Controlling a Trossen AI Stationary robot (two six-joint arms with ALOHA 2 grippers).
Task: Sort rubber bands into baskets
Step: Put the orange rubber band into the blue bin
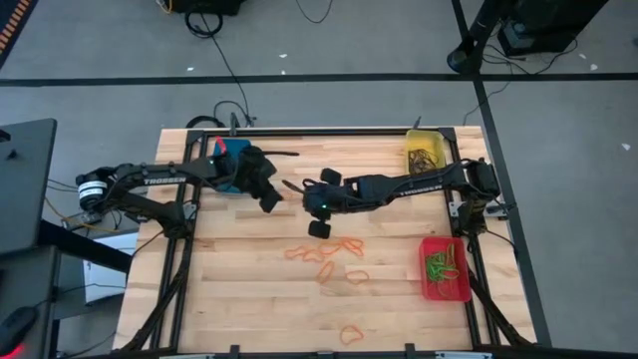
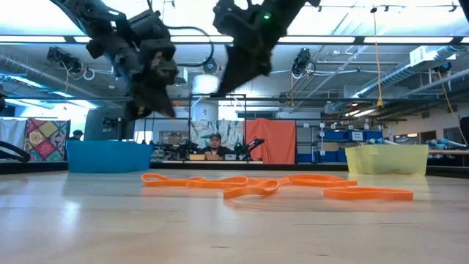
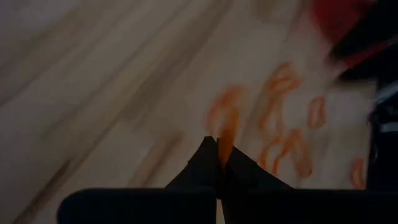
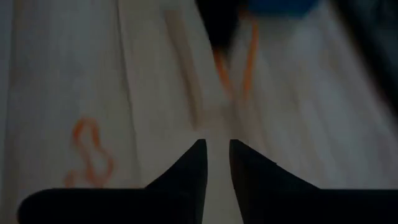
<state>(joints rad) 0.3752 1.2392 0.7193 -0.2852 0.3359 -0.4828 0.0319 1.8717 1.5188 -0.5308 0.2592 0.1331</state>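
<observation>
my left gripper (image 3: 217,149) hangs above the table (image 1: 249,299), just in front of the blue basket (image 1: 231,160), with its fingers pressed together on an orange rubber band (image 3: 225,140) that sticks out between the tips. in the right wrist view that band (image 4: 239,59) dangles as an orange loop under the left gripper. my right gripper (image 4: 216,155) sits near the middle of the table, facing the left one and close to it, its fingers a narrow slit apart with nothing between them. more orange rubber bands (image 1: 334,261) lie scattered on the wood toward the front of the table, below both grippers, and one (image 1: 351,333) lies apart near the front edge. the yellow basket (image 1: 424,150) stands at the far right corner with dark bands in it. the red basket (image 1: 445,269) sits by the right edge with green bands inside.
</observation>
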